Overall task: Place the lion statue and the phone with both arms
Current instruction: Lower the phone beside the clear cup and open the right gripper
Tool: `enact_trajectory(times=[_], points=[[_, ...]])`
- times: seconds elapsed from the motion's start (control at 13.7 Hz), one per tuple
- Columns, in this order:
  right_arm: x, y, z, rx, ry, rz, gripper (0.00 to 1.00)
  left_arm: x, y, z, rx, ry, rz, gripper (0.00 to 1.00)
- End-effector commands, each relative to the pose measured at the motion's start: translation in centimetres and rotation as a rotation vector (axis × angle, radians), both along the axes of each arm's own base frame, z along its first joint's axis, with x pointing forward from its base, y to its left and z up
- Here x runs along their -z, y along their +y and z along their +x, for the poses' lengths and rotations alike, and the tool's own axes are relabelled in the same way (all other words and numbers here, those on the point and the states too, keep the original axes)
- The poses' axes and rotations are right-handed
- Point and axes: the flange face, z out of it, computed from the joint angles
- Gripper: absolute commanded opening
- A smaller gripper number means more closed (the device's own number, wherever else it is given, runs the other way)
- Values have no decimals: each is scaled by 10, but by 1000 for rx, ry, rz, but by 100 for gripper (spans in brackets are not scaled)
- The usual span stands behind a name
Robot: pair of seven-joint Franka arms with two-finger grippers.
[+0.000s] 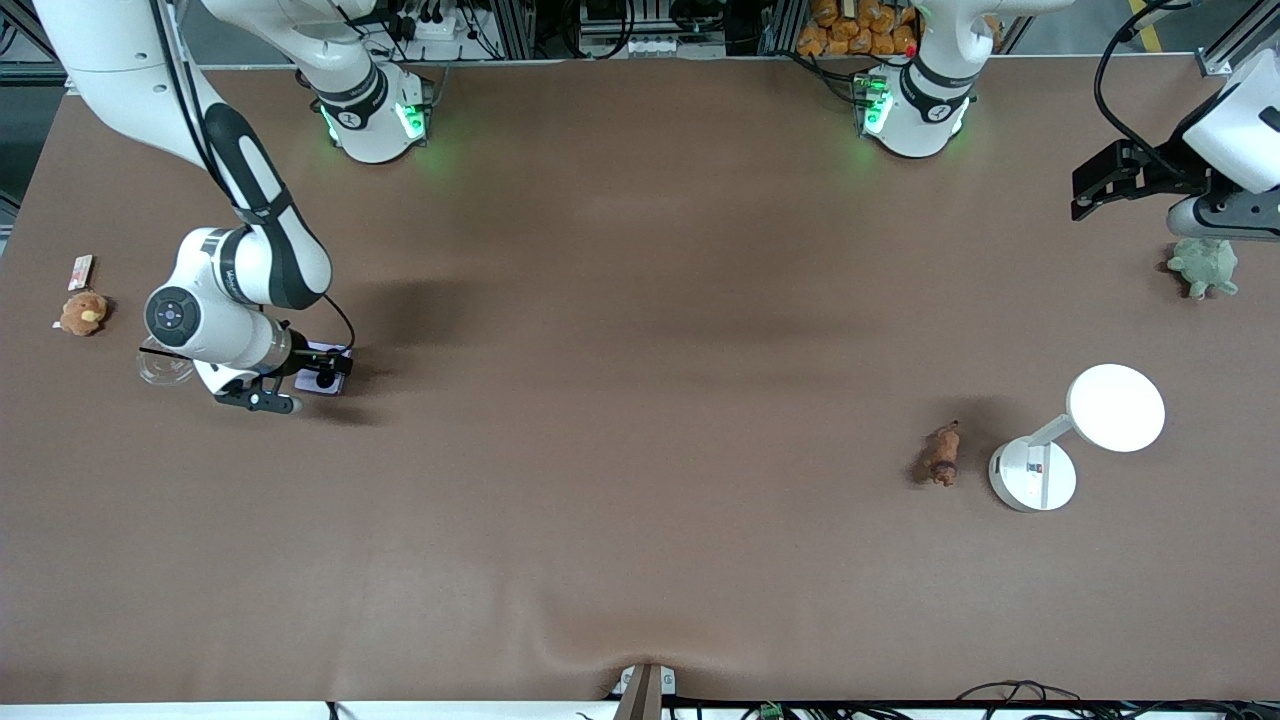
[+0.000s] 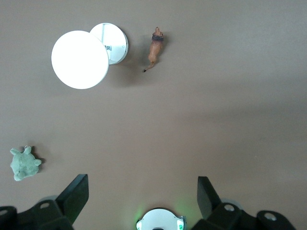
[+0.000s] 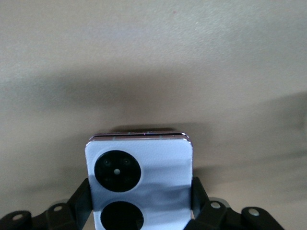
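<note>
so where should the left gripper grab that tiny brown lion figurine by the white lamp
Probably across the slim mid-body of the tiny brown lion figurine, coming straight down. It seems to lie flat on the brown table, long axis running nearer-to-farther, so the fingers would close across its narrow flanks. The round white lamp stands close beside it. The left gripper, open, hangs near the green plush.

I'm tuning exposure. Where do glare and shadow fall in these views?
Front view: the lamp head is blown out white; soft arm shadows darken the table centre. Left wrist view: same lamp head washed out, lion statue evenly lit. Right wrist view: a grey shadow band crosses the phone.
</note>
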Motion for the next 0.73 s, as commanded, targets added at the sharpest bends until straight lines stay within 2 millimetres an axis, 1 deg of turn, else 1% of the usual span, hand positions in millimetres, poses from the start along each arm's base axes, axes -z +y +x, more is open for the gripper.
enact_trajectory(times=[0.0,0.07,0.15,0.22,0.29,0.44,0.59,0.66], points=[[-8,2,-7,-12,-16,3,18,-7,0,-3,19,-8,19,100],[-7,3,-7,-22,-14,4,66,-6,-2,-4,28,-6,19,100],[-5,2,-7,-42,-11,7,100,-3,-6,-2,38,0,21,100],[-4,1,-7,-59,-10,10,100,0,-5,0,46,8,20,100],[-3,-6,-7,-51,-10,10,100,2,-4,1,42,11,19,100],[-2,-7,-6,-48,-4,11,100,-2,-1,0,43,4,4,100],[-16,-5,2,-51,3,16,100,-1,-1,1,42,3,12,100],[-33,-5,10,-51,24,24,100,-1,-1,1,42,2,15,100]])
